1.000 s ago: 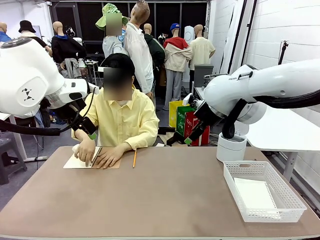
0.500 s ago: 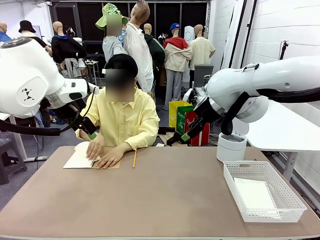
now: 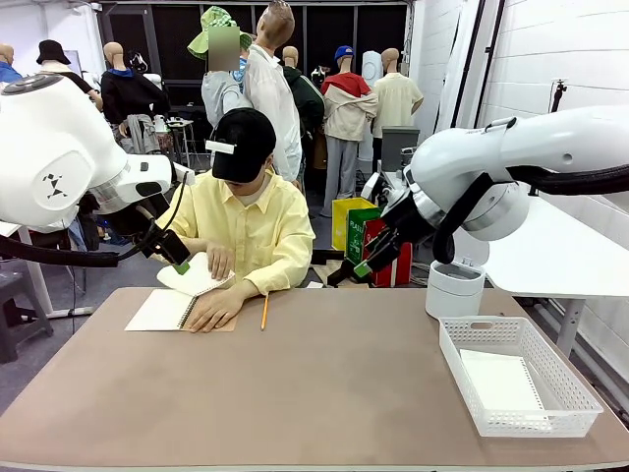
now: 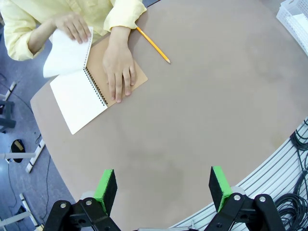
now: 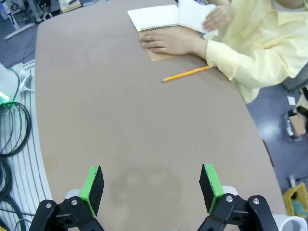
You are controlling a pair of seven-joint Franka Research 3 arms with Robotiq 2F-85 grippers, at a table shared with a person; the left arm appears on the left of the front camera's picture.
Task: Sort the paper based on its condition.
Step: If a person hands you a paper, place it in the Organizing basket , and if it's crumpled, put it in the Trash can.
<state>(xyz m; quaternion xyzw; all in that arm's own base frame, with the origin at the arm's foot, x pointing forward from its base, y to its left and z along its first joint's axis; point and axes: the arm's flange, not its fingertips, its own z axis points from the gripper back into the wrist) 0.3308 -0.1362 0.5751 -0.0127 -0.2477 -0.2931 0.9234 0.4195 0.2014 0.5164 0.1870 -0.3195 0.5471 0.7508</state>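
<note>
The left gripper (image 4: 162,185) is held high above the near part of the brown table (image 3: 324,393), with its green pads spread wide apart and nothing between them. The right gripper (image 5: 151,185) is likewise raised over the table, its jaws standing fully apart and empty. In the front view both grippers are seen hanging in the air in front of the person, one at each side.

At the far left of the table a spiral-bound notebook (image 3: 162,310) is laid open, its white page facing up and its tan cover folded flat beside it. A sheet of the paper (image 3: 192,275) is lifted up from the notebook's spiral edge by one hand (image 3: 220,261) of the person, so that it is curled upward and held clear of the table. The other hand (image 3: 211,313) is pressed flat on the notebook's cover. A yellow pencil (image 3: 263,312) is laid on the table just beside that hand, apart from the notebook.

At the near right of the table a white mesh basket (image 3: 536,421) is placed, well apart from the notebook. More white paper (image 3: 499,382) is seen lying flat on its bottom.
</note>
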